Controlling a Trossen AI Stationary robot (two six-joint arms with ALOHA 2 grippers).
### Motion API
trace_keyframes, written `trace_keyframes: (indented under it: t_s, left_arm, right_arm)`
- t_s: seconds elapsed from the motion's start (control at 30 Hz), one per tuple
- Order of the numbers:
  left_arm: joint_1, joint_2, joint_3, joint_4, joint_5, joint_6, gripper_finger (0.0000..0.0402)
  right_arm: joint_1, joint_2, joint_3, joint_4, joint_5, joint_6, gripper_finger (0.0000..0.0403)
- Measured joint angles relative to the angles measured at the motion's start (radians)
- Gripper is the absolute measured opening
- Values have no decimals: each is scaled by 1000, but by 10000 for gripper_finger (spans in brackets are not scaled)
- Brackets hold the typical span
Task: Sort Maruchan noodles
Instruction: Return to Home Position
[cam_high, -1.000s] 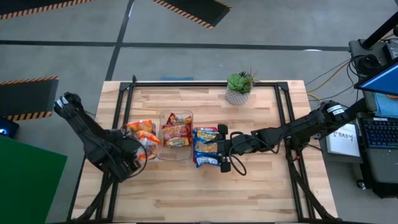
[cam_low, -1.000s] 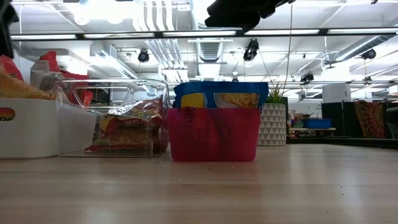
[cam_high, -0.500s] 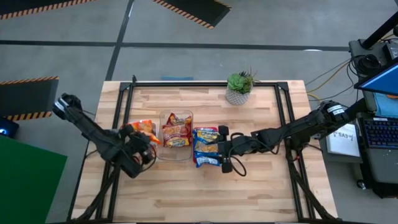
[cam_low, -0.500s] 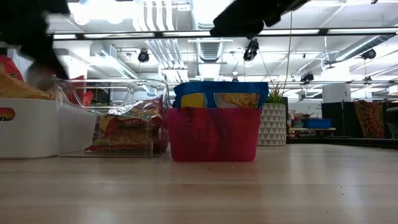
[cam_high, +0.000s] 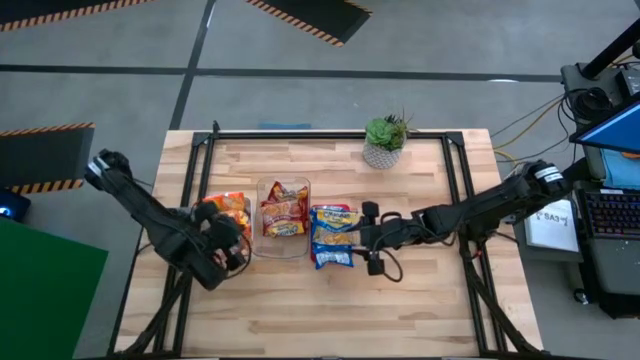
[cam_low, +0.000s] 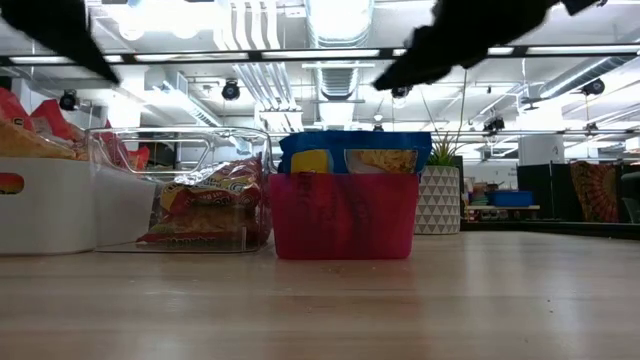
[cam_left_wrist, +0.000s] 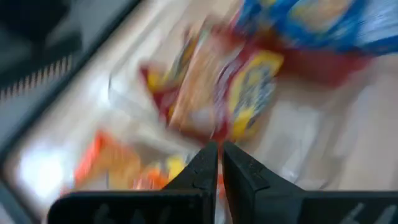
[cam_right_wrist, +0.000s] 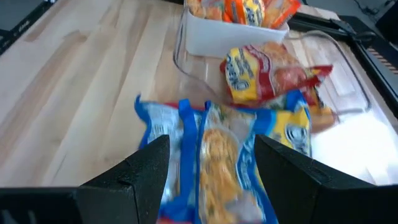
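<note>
High view: three bins in a row at mid-table (cam_high: 300, 310), set close together.

- White bin (cam_low: 50, 205), on the left arm's side: orange packs (cam_high: 228, 208), piled above the rim.
- Clear bin (cam_high: 283, 250), middle: red packs (cam_high: 285, 216), lying flat.
- Red bin (cam_low: 345, 215), on the right arm's side: blue packs (cam_high: 332, 238), rising above the rim in the low view.
- Loose packs on bare table: none seen in any view.
- Left jaws: just beside the white bin, closed to a thin slit, holding nothing.
- Right jaws: just beside the red bin, over the blue packs' edge, about half open, empty.
- Plant (cam_high: 384, 140): at the far edge, well apart from the bins.

Sorting status, as judged: done, with one colour per bin and no mixing visible. Left to do, as judged: only drawing both arms back to rest, with no pack awaiting pickup.
</note>
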Motion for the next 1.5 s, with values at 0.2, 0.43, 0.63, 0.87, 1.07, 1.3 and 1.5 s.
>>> trace_keyframes:
  t_s: [0.2,0.43,0.63,0.87,1.07,1.3,1.5]
  left_arm:
    - [-64,-18,42,275,-183,479,1]
    - [20,-82,-16,825,19,1005,0]
    - [190,-163,-116,1015,284,1288,0]
    - [468,-395,-362,1168,460,1272,0]
    - [604,-663,-541,1218,511,1286,0]
    - [626,-1008,-699,1216,511,1286,0]
    - [626,-1188,-778,1223,510,1269,0]
  right_arm:
    - [0,-162,-172,79,0,-5,224]
    - [-62,-413,-380,251,-43,-69,224]
    - [-191,-649,-513,249,-164,-50,223]
    - [-351,-904,-632,264,-245,-41,223]
    - [-448,-1093,-701,262,-262,-33,223]
    - [-499,-1278,-760,182,-263,-18,223]
    - [-505,-1308,-805,199,-262,-16,223]
